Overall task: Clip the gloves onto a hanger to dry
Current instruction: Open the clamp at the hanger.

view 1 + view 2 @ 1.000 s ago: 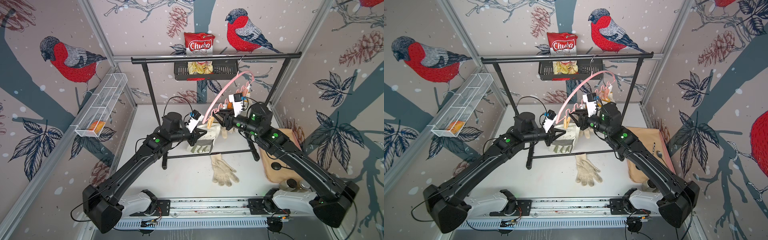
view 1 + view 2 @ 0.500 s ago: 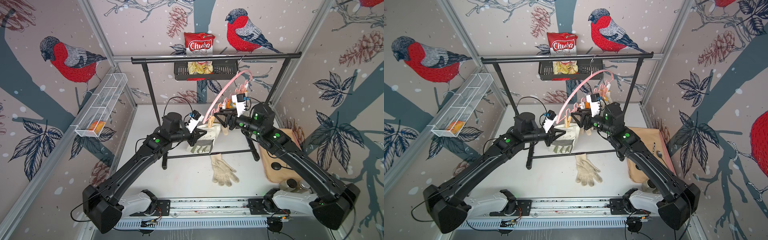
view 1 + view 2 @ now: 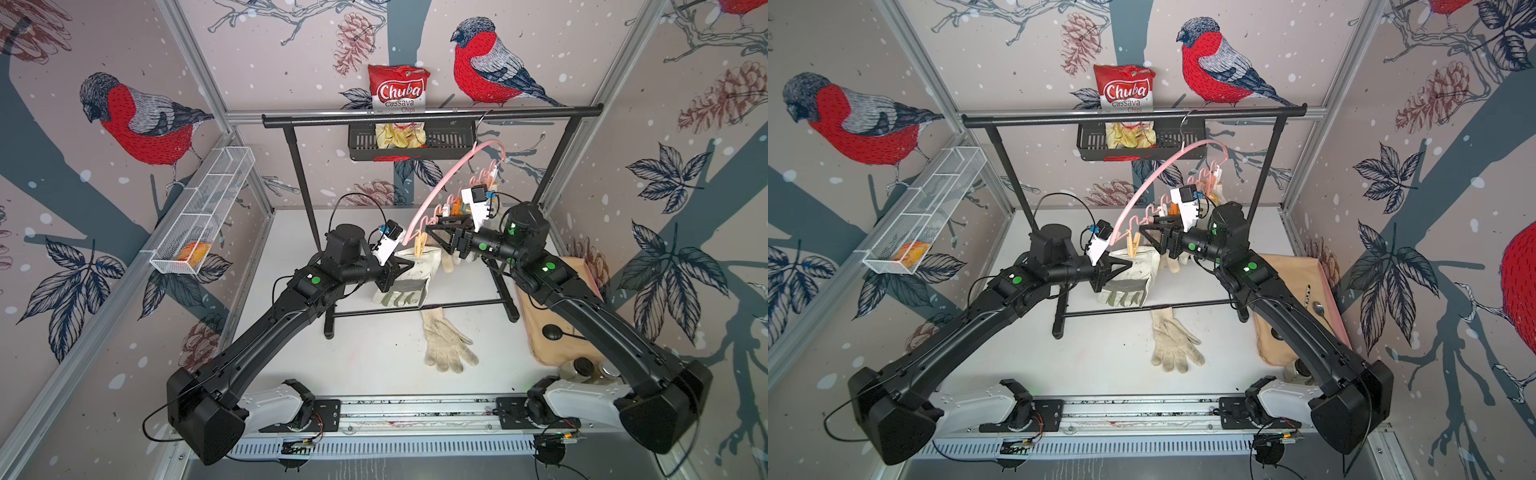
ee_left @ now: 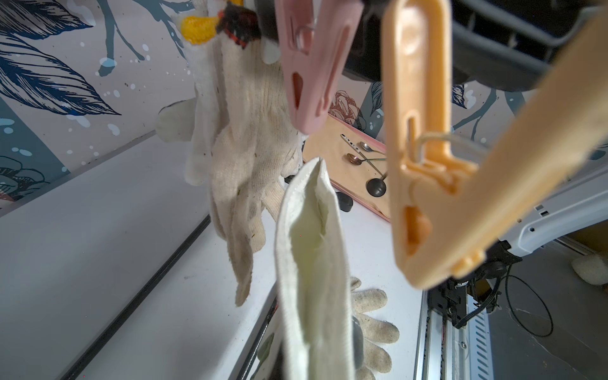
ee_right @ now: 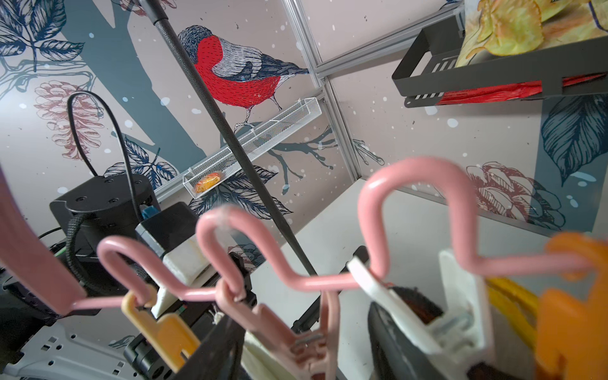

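A pink hanger hangs tilted from the black rack, with clothespins along its wavy lower bar. My left gripper is shut on a canvas glove and holds its cuff just under the tip of a pink clothespin. A yellow clothespin hangs beside the cuff. My right gripper stands open with its fingers on either side of the pink clothespin. Knit gloves hang clipped further along. Another knit glove lies flat on the table.
The black garment rack spans the back, its foot bar low over the table. A black basket on the back wall holds a chips bag. A white wire shelf is on the left wall. A beige board with spoons and jars lies at the right.
My right gripper's jaws have widened around the pink clothespin and its wrist has shifted slightly. The left arm has stayed put with the canvas glove.
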`<action>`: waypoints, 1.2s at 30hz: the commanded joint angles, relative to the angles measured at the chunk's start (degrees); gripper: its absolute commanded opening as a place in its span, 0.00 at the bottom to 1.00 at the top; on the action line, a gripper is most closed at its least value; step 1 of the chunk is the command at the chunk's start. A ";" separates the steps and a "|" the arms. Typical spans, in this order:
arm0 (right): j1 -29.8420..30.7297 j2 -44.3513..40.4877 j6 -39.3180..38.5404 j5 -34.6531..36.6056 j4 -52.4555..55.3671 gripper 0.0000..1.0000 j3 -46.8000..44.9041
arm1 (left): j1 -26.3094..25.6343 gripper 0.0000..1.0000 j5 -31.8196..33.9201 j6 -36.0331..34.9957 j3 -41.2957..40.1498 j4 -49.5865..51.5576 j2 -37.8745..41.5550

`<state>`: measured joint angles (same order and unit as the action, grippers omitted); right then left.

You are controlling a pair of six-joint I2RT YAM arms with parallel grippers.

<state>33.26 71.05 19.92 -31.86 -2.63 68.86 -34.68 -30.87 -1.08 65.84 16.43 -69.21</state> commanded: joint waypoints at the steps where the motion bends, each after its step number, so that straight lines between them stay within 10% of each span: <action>1: -0.12 0.49 0.81 -1.72 -3.25 0.61 0.74 | 0.05 0.00 0.20 -0.67 0.69 -0.69 -0.13; 36: -0.60 4.18 1.24 -3.31 -5.42 0.58 2.45 | 0.05 0.00 0.87 -1.20 0.43 0.25 0.73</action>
<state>32.58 75.05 20.99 -34.70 -5.43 70.67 -34.68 -30.20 -1.50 66.24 17.08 -68.95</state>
